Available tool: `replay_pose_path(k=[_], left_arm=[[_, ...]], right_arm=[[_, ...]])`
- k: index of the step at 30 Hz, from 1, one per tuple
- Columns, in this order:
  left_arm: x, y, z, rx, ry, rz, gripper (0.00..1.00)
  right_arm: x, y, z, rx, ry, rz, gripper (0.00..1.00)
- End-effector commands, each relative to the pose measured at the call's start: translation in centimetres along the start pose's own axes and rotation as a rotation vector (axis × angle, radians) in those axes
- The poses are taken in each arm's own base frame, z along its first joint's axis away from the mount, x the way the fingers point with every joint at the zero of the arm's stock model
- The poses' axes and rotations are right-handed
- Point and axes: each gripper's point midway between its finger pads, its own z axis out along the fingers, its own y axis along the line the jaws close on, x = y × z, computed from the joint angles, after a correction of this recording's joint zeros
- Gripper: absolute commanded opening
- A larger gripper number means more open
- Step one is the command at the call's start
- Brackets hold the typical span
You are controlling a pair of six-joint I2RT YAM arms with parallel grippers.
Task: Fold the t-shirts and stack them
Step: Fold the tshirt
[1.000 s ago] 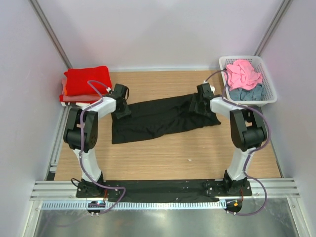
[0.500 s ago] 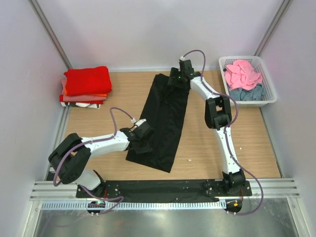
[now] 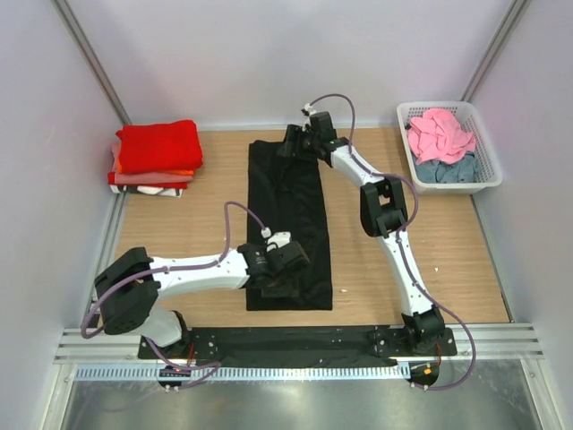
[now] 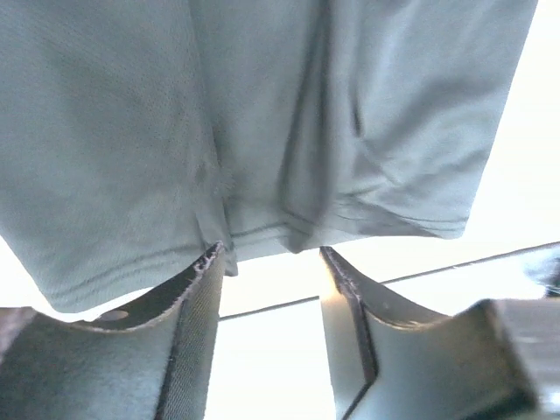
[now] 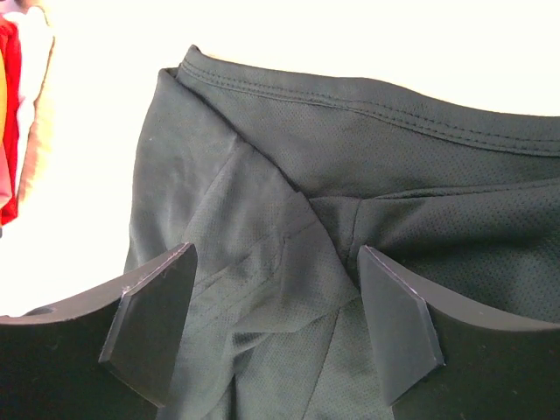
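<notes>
Wooden tabletop (image 3: 179, 242), pale walls on three sides.

Item 1: black t-shirt (image 3: 291, 215). Already folded to a long narrow strip, laid lengthwise from near edge to far edge, roughly mid-table. Changed within the last second: formerly stretched crosswise, left to right; then on the diagonal; now swung a full quarter turn and set down flat. Hem and seams lightly rumpled at both ends in the wrist views.

Item 2: left gripper (image 3: 288, 260), at the near end of the strip. Jaws parted, bright table showing between them in the left wrist view, hem just past the fingertips, nothing pinched. Formerly at the strip's left end.

Item 3: right gripper (image 3: 294, 143), arm at full stretch over the far end. Jaws spread wide, cloth loose beneath and between them, not clamped. Formerly at the strip's right end.

Item 4: folded stack (image 3: 157, 152), far left corner, red on top, orange and white layers below. Well apart from the strip, unmoved.

Item 5: basket (image 3: 491, 170), far right corner, holding pink t-shirt (image 3: 439, 133) above grey-blue t-shirt (image 3: 445, 170), both crumpled, unmoved.

Judgement: carry-and-turn finished, release under way at both ends. Strip now lined up for end-over-end folding, direction not yet evident. Those folds, the transfer to the stack, and two basket shirts still outstanding.
</notes>
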Motion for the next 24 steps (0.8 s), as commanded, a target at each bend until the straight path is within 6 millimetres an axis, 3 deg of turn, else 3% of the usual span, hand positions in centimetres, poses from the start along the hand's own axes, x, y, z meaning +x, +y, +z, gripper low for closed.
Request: replay_pose_path(k=[1,2,3,4,5,6,8,10,12,13,14,15,16,17,19,20,22,23,24], left_arm=[[-2.8,0.3,-3.6,-0.030,-0.113,-0.034,0.51],[-3.3,1.6,-4.3,-0.082,-0.150,-0.027,0.59],[-4.0,1.8,-5.6,-0.074,-0.185,-0.033,0.64],[-4.6,2.1,-6.4,-0.078,-0.212,-0.034,0.68],[-4.9,2.9,-7.1,-0.101,-0.238,-0.029,0.76],[-5.9,3.4,-7.8,-0.111,-0.294,-0.032,0.79],[-6.7,4.0,-9.1,-0.093,-0.349,-0.033,0.87],[-7.3,4.3,-10.2,-0.072,-0.395,-0.038,0.91],[-7.7,4.3,-10.8,-0.056,-0.417,-0.033,0.95],[-7.8,4.6,-11.0,-0.051,-0.433,-0.038,0.96],[-7.9,4.7,-11.0,-0.042,-0.446,-0.047,1.00],[-8.0,4.8,-11.1,-0.037,-0.456,-0.051,1.00],[-7.7,5.2,-10.6,-0.038,-0.450,-0.046,1.00],[-8.0,5.0,-10.8,-0.010,-0.465,-0.057,1.00],[-7.8,5.7,-10.5,-0.013,-0.466,-0.059,1.00],[-8.1,6.0,-10.8,-0.006,-0.482,-0.074,1.00],[-7.9,6.9,-10.6,-0.014,-0.491,-0.085,1.00],[-8.0,7.2,-10.6,-0.011,-0.500,-0.096,1.00],[-8.1,7.3,-10.9,0.010,-0.514,-0.108,1.00]], right_arm=[[0.1,0.7,-0.6,-0.025,0.025,-0.017,0.81],[0.1,0.6,-1.0,-0.017,0.025,-0.044,0.81],[-2.3,2.2,-2.9,-0.027,-0.022,-0.072,0.81],[-3.6,2.6,-3.6,-0.024,-0.062,-0.093,0.82],[-3.6,2.7,-4.2,-0.019,-0.066,-0.112,0.83],[-5.9,4.4,-6.1,-0.037,-0.117,-0.137,0.84],[-7.8,5.5,-7.8,-0.039,-0.153,-0.170,0.86],[-9.3,6.8,-10.0,-0.029,-0.173,-0.186,0.87],[-9.2,6.9,-11.3,-0.004,-0.157,-0.183,0.87],[-10.5,8.3,-13.5,-0.013,-0.189,-0.196,0.87],[-8.8,7.3,-13.6,0.021,-0.153,-0.183,0.87],[-8.8,7.5,-14.7,0.031,-0.163,-0.180,0.87],[-9.9,9.0,-17.6,0.025,-0.210,-0.191,0.87],[-7.1,7.4,-17.9,0.075,-0.164,-0.171,0.87],[-5.5,7.3,-20.1,0.116,-0.179,-0.152,0.87],[-3.6,7.2,-22.8,0.140,-0.177,-0.138,0.87],[-0.6,7.2,-25.1,0.184,-0.170,-0.072,0.87],[2.8,6.6,-26.8,0.197,-0.132,-0.050,0.87],[4.5,6.5,-27.8,0.208,-0.121,-0.038,0.87]])
